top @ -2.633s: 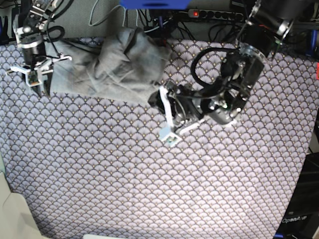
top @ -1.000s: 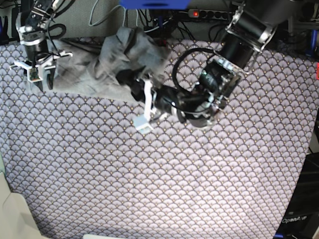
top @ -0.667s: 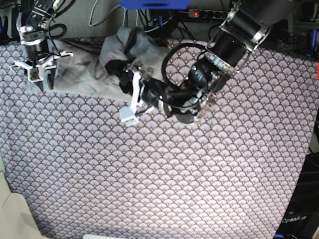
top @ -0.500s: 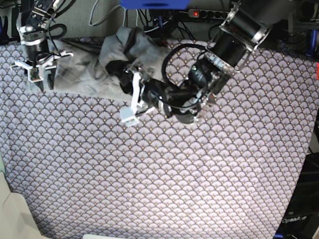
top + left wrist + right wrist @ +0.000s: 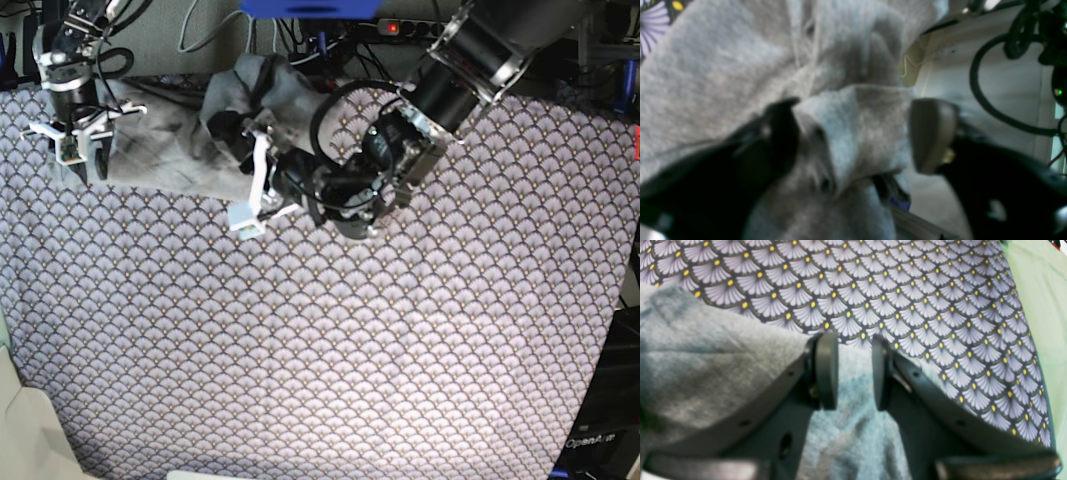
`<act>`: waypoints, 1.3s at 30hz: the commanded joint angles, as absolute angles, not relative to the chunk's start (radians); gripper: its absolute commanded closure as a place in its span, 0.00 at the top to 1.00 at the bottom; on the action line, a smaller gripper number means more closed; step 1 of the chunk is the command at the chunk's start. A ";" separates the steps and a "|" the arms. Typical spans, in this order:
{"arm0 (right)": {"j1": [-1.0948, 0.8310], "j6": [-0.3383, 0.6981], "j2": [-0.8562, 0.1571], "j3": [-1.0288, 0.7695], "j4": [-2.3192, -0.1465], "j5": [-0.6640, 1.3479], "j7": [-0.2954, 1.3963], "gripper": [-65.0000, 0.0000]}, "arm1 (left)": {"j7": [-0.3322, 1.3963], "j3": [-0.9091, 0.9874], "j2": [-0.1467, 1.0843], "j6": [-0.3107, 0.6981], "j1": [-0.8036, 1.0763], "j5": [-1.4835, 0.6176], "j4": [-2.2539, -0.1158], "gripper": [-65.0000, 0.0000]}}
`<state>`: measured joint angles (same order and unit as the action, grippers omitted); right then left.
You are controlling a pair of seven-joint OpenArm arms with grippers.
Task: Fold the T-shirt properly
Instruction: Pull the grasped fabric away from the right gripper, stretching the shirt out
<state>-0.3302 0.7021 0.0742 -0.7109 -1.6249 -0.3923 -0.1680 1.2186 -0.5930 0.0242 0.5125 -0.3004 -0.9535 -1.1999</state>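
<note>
T-shirt [image 5: 190, 135]: crumpled light grey heap at the far left of the patterned cloth [image 5: 330, 340], close to the far edge.
Left gripper [image 5: 853, 133]: jaws apart around a raised fold of the T-shirt; the dark finger [image 5: 773, 133] presses against the fabric, the tan pad [image 5: 930, 133] stands just beside the fold. In the base view it reaches into the heap's right side.
Right gripper [image 5: 849, 371]: jaws part-way apart with grey fabric between the pads; whether they pinch it cannot be told. It sits at the heap's left end.
Containers: none in view.
Far edge: cables [image 5: 330, 45] and a power strip [image 5: 440, 28] behind the cloth.
</note>
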 commanded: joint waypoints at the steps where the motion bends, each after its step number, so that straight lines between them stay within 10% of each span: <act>1: -0.329 0.698 0.065 -0.714 -1.639 -0.374 -0.196 0.28 | 1.205 -0.591 0.005 0.518 -0.325 -0.975 -1.213 0.57; 9: -0.329 0.698 0.065 -0.716 -1.639 -0.374 -0.196 0.28 | 1.159 -0.587 0.004 0.515 -0.325 -0.946 -1.211 0.01; 39: -0.302 0.698 0.065 -0.716 -1.587 -0.378 -0.197 0.28 | 1.396 0.160 0.255 0.521 -0.223 -1.061 -1.555 0.00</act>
